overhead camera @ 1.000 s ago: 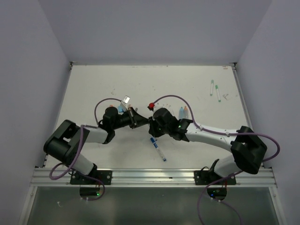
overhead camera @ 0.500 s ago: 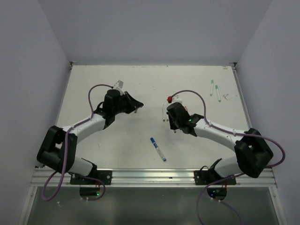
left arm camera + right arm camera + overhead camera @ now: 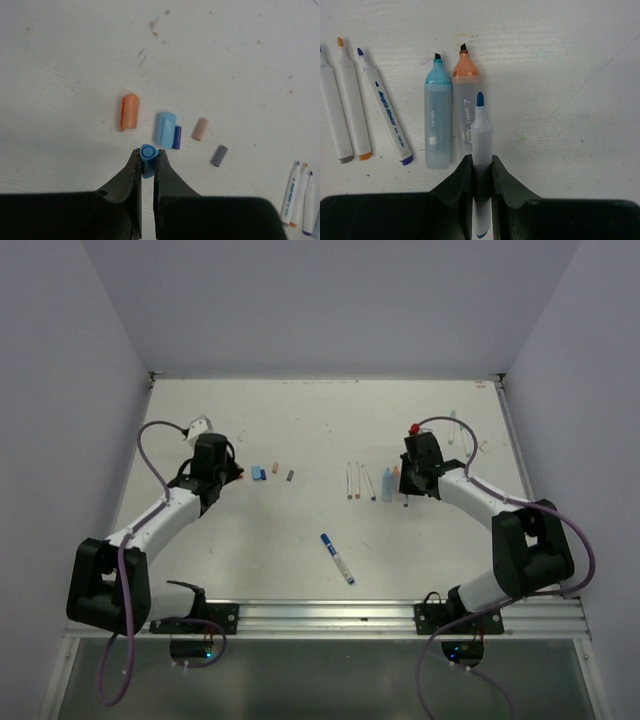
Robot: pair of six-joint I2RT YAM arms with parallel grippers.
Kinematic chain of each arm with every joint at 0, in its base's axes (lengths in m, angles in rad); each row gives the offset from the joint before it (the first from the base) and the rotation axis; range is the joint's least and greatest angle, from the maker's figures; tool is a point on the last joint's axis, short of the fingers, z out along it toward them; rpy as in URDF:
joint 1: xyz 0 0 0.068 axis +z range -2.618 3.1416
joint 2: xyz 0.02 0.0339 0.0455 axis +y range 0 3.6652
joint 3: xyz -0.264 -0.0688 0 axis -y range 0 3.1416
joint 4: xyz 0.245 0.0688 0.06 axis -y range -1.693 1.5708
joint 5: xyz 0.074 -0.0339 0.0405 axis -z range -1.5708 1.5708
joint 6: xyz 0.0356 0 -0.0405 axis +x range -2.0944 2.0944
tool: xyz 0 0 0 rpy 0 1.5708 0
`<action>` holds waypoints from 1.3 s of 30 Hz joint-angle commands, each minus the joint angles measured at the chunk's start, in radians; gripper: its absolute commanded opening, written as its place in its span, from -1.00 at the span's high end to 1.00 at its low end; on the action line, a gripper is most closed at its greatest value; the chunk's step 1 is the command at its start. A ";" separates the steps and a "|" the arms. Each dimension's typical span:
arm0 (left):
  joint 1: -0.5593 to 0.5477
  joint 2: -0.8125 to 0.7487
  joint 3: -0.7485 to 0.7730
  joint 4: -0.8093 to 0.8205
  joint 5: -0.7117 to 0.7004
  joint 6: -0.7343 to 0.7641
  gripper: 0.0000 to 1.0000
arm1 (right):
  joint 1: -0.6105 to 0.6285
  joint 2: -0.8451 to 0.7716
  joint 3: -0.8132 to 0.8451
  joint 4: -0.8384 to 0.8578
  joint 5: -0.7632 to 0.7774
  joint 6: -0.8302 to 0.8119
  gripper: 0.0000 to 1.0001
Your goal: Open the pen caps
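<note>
Left gripper (image 3: 148,159): jaws narrowed onto one blue cap (image 3: 147,151), near five loose caps on the table (image 3: 75,60): orange cap (image 3: 129,111), light-blue cap (image 3: 164,128), dark-blue cap (image 3: 177,137), tan cap (image 3: 200,128), grey cap (image 3: 218,155). Right gripper (image 3: 481,167): jaws clamped on one uncapped blue-tipped pen (image 3: 481,132), just beside two uncapped highlighters, the light-blue highlighter (image 3: 438,120) and the orange highlighter (image 3: 464,95), and near three slim uncapped pens (image 3: 385,117). One further blue-ended pen (image 3: 337,558) lies alone, nearer the arm bases.

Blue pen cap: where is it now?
Left wrist view: the blue pen cap is pinched in the left hand, just below the light blue cap in frame, orange cap upper left.
</note>
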 commanded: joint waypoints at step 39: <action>0.133 0.177 -0.103 0.207 0.002 -0.041 -0.06 | 0.011 0.078 0.068 0.030 0.109 -0.014 0.14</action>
